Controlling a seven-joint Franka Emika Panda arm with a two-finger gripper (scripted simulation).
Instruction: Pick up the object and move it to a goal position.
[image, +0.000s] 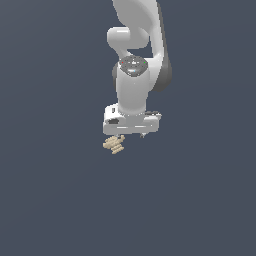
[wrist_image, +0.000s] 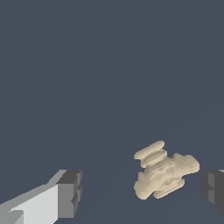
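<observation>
The object (image: 114, 145) is a small tan lump with several stubby ridged segments, lying on the dark grey floor (image: 55, 190). My white gripper (image: 132, 136) hangs just over it, with the object under the hand's side toward the exterior view's left. In the wrist view the object (wrist_image: 164, 173) sits between the two dark fingertips (wrist_image: 70, 192), much nearer one finger than the other. The gripper (wrist_image: 141, 190) is open wide and touches nothing. How high the fingertips stand over the floor is unclear.
A plain dark grey floor (wrist_image: 87, 65) fills both views. The white arm (image: 134, 60) rises from the hand toward the top of the exterior view.
</observation>
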